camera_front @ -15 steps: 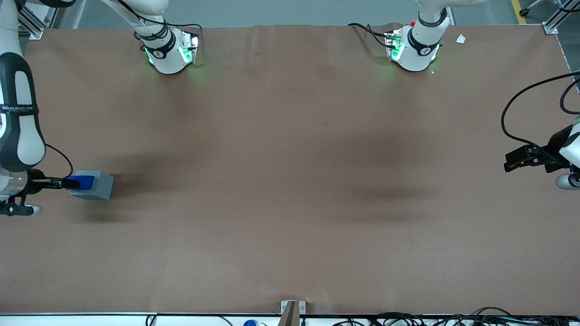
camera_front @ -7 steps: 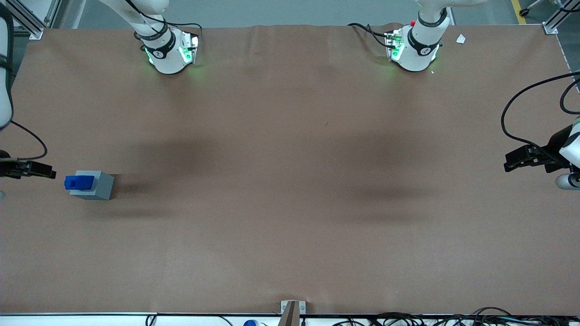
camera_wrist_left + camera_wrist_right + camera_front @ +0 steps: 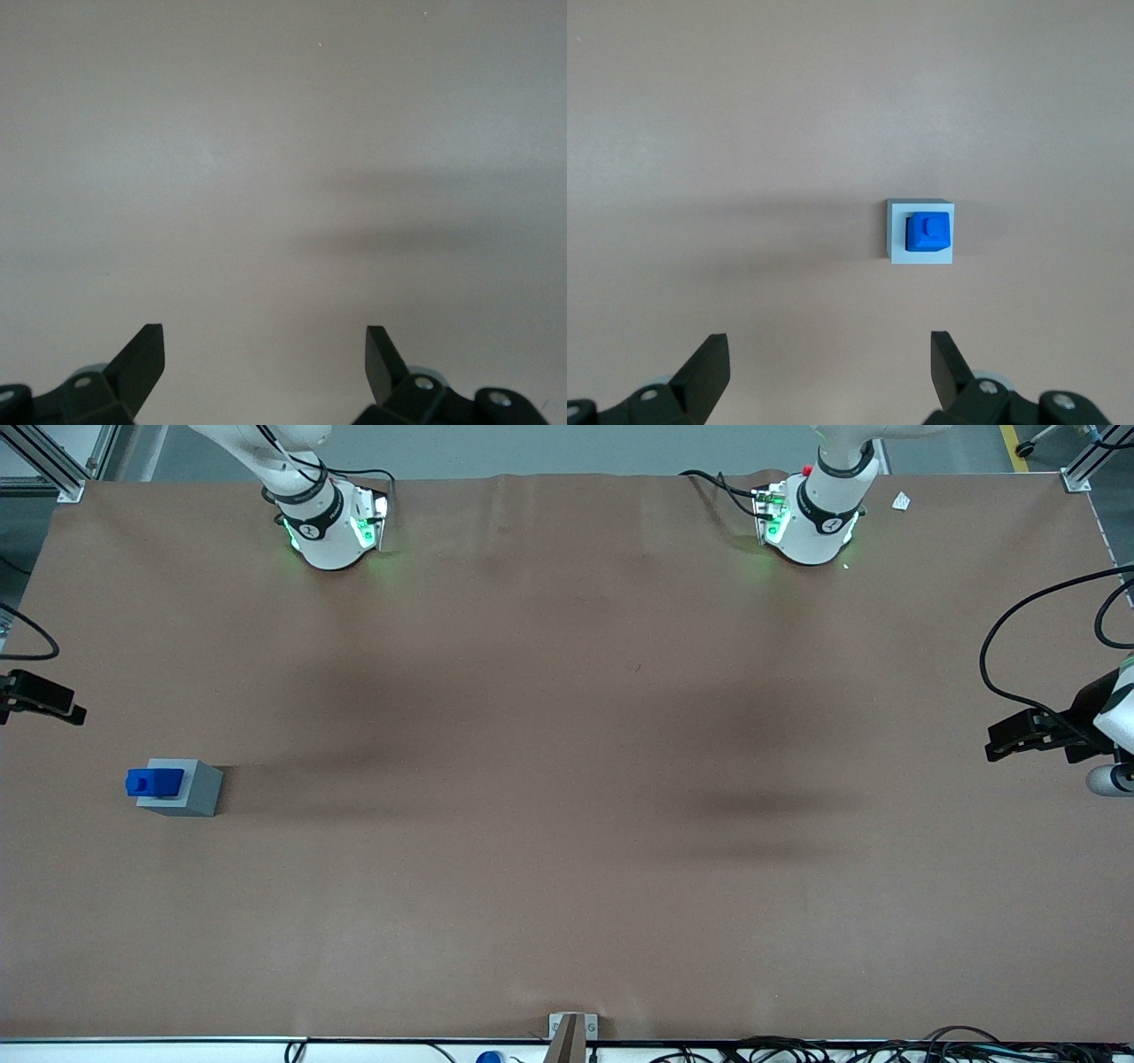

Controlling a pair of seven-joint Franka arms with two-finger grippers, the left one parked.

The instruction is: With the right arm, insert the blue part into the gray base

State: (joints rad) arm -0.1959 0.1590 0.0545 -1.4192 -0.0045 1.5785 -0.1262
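This is a robotics lab or test cell. A wide tabletop (image 3: 567, 779) covered in plain brown sheeting carries two white robot arm bases (image 3: 330, 527) with green status lights, bolted near the edge farthest from the front camera. Silver aluminium framing posts (image 3: 53, 465) stand at the corners, and a tangle of black cables (image 3: 842, 1050) runs along the nearest edge. Gray industrial flooring with a yellow marking line (image 3: 1013, 447) shows past the tabletop.

Brown table (image 3: 567, 824), gray base (image 3: 190, 793) resting on it — apparently flat
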